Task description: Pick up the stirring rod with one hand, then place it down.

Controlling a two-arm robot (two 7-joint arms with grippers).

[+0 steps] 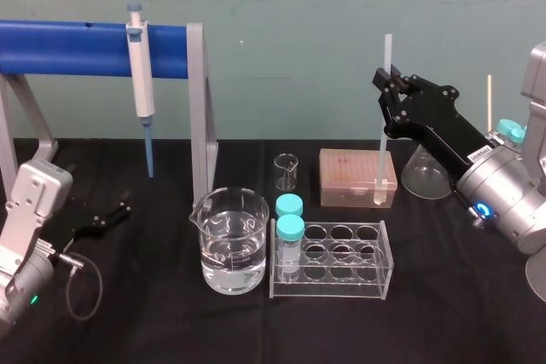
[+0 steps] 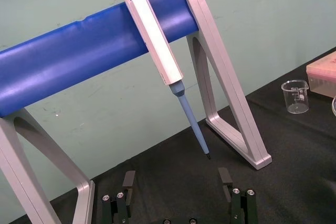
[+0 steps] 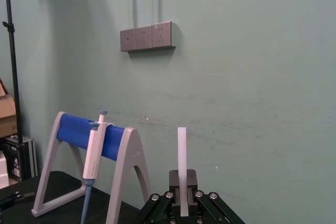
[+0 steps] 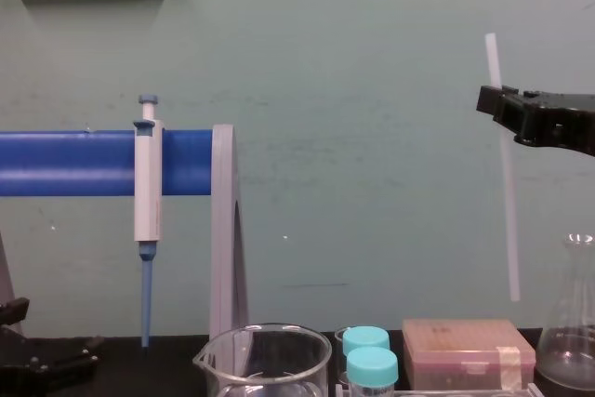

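Note:
The stirring rod (image 1: 381, 151) is a thin white translucent stick held nearly upright in the air at the right. My right gripper (image 1: 391, 83) is shut on its upper part, with a short length sticking out above the fingers. From the chest view the stirring rod (image 4: 509, 211) hangs with its lower end above the pink box, clear of the table, and the right gripper (image 4: 493, 104) reaches in from the right edge. In the right wrist view the rod (image 3: 181, 150) rises between the black fingers. My left gripper (image 1: 115, 210) rests open at the table's left, its fingers (image 2: 128, 182) spread with nothing between them.
A water-filled beaker (image 1: 229, 249) and a clear tube rack (image 1: 341, 289) with two teal-capped tubes stand at the front centre. Behind them are a small beaker (image 1: 286, 170), a pink tip box (image 1: 350, 176) and a conical flask (image 1: 424, 172). A pipette (image 1: 141, 66) hangs on the blue stand (image 1: 77, 44).

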